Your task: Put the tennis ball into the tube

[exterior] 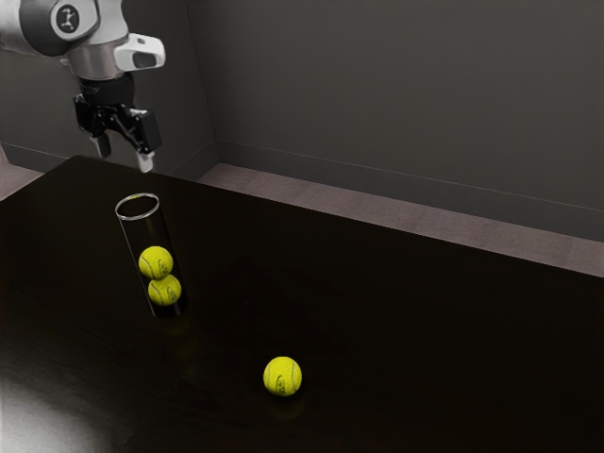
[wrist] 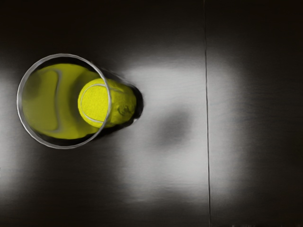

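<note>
The loose tennis ball [exterior: 283, 377] sits out on the table [exterior: 425, 326], well apart from the tube [exterior: 138, 219] and further toward the exterior view's right. That is the one I take to be left for me. Two balls are in the tube already, a lower ball [exterior: 164, 291] and an upper ball [exterior: 156, 263] resting on it, with room above them up to the rim. So the filling is part done, but my own piece of it, the pick, the carry and the drop, is all to do.

The balls are round, yellow and felted, with thin curved seams. The tube is a clear, straight-walled cylinder standing upright, its round mouth edged with a pale ring. The dark tabletop is smooth and glossy, faintly grained in the wrist view, where a thin straight line [wrist: 207, 113] crosses it.

My gripper [exterior: 125, 154] hangs in the air higher than the mouth, its two fingers spread with nothing between them.
</note>
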Motion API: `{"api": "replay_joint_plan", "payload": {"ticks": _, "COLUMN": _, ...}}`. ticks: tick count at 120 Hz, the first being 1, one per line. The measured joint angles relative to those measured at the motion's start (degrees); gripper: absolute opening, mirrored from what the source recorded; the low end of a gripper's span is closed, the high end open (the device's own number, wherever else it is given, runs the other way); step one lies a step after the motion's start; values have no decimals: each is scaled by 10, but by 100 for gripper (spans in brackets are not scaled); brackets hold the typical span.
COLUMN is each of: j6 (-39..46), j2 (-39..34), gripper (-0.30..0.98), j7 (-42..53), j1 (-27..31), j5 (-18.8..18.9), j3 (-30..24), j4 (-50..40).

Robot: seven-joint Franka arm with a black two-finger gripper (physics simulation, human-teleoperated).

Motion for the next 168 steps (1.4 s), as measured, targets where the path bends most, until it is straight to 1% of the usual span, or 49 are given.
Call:
{"api": "replay_joint_plan", "payload": {"ticks": 21, "j6": 1, "j2": 4, "gripper": 69, "j7": 12, "j1": 5, "j5": 1, "j3": -1, "j4": -1}}
{"api": "replay_joint_plan", "payload": {"ticks": 30, "j6": 4, "j2": 19, "gripper": 69, "j7": 14, "j1": -11, "j5": -5, "j3": 0, "j4": -1}}
{"api": "replay_joint_plan", "payload": {"ticks": 40, "j6": 17, "j2": 47, "gripper": 69, "j7": 1, "j1": -41, "j5": -41, "j3": 0, "j4": -7}}
{"api": "replay_joint_plan", "payload": {"ticks": 52, "j6": 50, "j2": 64, "gripper": 69, "j7": -26, "j1": -80, "j5": -73, "j3": 0, "j4": -67}}
{"api": "replay_joint_plan", "payload": {"ticks": 66, "j6": 96, "j2": 114, "gripper": 69, "j7": -55, "j1": -120, "j5": -121, "j3": 0, "j4": -104}}
{"api": "replay_joint_plan", "payload": {"ticks": 75, "j6": 122, "j2": 137, "gripper": 68, "j7": -70, "j1": -128, "j5": -149, "j3": 0, "j4": -130}}
{"api": "replay_joint_plan", "payload": {"ticks": 86, "j6": 150, "j2": 175, "gripper": 69, "j7": -85, "j1": -127, "j5": -166, "j3": 1, "j4": -139}}
{"api": "replay_joint_plan", "payload": {"ticks": 105, "j6": 181, "j2": 200, "gripper": 69, "j7": -92, "j1": -150, "j5": -171, "j3": -1, "j4": -152}}
{"api": "replay_joint_plan", "payload": {"ticks": 123, "j6": 206, "j2": 202, "gripper": 69, "j7": -83, "j1": -162, "j5": -135, "j3": -21, "j4": -171}}
{"api": "replay_joint_plan", "payload": {"ticks": 142, "j6": 232, "j2": 211, "gripper": 69, "j7": -73, "j1": -171, "j5": -124, "j3": -31, "j4": -180}}
{"api": "replay_joint_plan", "payload": {"ticks": 156, "j6": 255, "j2": 224, "gripper": 69, "j7": -67, "j1": -178, "j5": -135, "j3": -32, "j4": -181}}
{"api": "replay_joint_plan", "payload": {"ticks": 168, "j6": 271, "j2": 235, "gripper": 69, "j7": -67, "j1": -178, "j5": -170, "j3": -31, "j4": -182}}
